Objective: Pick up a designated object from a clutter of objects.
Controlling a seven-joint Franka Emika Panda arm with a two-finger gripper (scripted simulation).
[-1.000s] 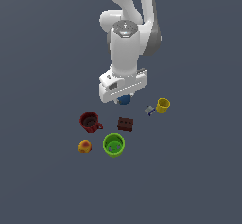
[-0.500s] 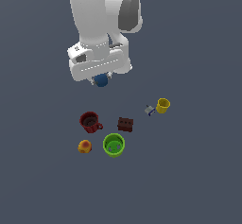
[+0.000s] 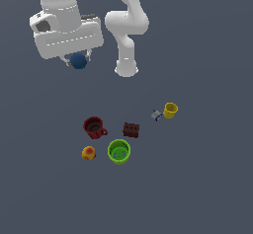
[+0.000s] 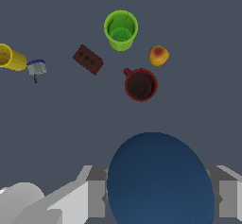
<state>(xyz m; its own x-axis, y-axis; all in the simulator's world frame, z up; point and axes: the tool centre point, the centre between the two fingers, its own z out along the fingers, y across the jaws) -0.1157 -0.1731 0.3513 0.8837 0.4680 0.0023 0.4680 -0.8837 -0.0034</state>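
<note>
My gripper (image 3: 78, 61) is shut on the small dark-blue ball (image 3: 78, 60) and holds it high above the floor, toward the exterior view's upper left. In the wrist view the ball (image 4: 159, 183) fills the space between the grey fingers (image 4: 96, 198). Far below lies the rest of the clutter: a red mug (image 3: 93, 127), a green cup (image 3: 119, 151), a brown block (image 3: 131, 130), an orange lump (image 3: 88, 153), a yellow cup (image 3: 170, 110) and a tiny grey piece (image 3: 156, 115).
The arm's white base column (image 3: 126, 68) stands behind the clutter. In the wrist view the red mug (image 4: 140, 84), green cup (image 4: 121, 30), brown block (image 4: 88, 59), orange lump (image 4: 159, 56), yellow cup (image 4: 10, 57) and grey piece (image 4: 36, 68) lie spread on the dark floor.
The gripper has risen and moved toward the exterior view's left with the blue ball in it. The clutter on the floor has not moved.
</note>
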